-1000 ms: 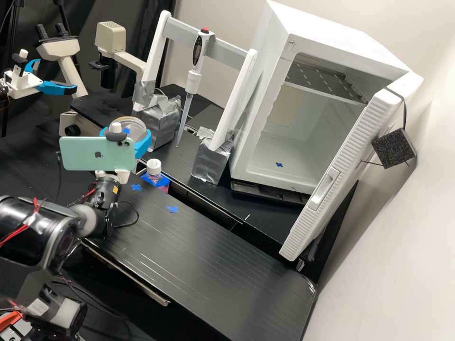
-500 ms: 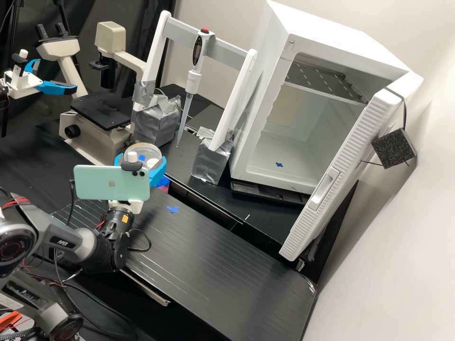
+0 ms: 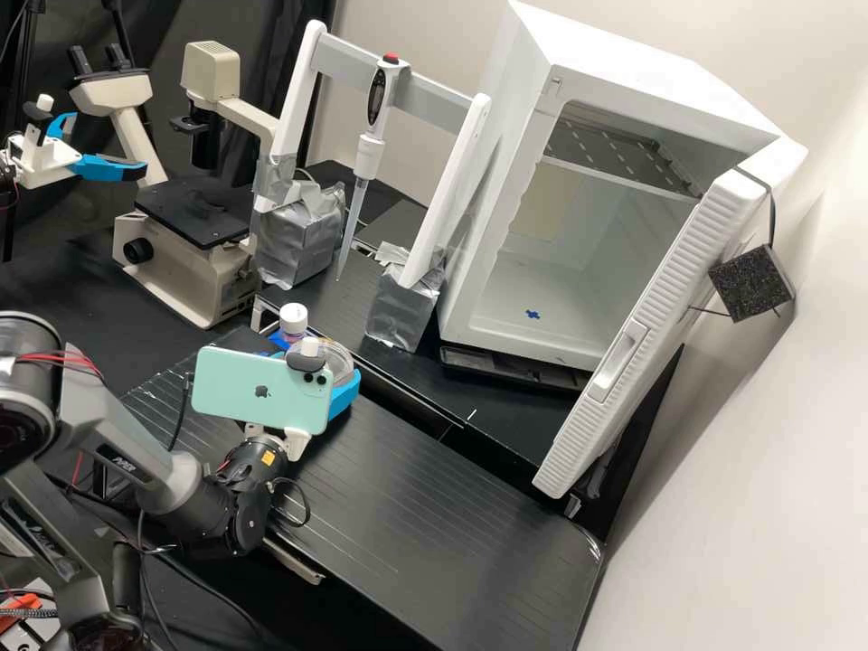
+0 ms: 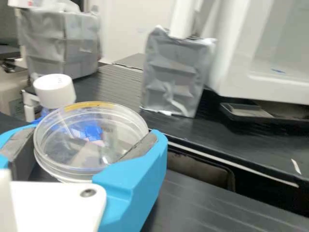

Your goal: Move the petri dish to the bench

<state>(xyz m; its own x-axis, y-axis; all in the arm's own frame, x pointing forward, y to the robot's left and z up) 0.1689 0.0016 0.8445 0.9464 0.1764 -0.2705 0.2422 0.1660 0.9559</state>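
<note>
Two blue fingers tip my gripper [image 3: 318,358], partly hidden behind a mint phone [image 3: 262,389]; the base of the white-capped bottle [image 3: 293,320] is hidden too. Near that bottle runs the black bench [image 3: 434,506]; well apart from it, a white incubator [image 3: 633,63] stands open. Just beside the bottle I grip the clear petri dish [image 4: 89,140], fingers parted to its width, contents unclear.

The black bench [image 3: 493,398] bears two taped blocks [image 3: 405,307], a microscope [image 3: 194,262], apparently an incubator [image 3: 588,262].
</note>
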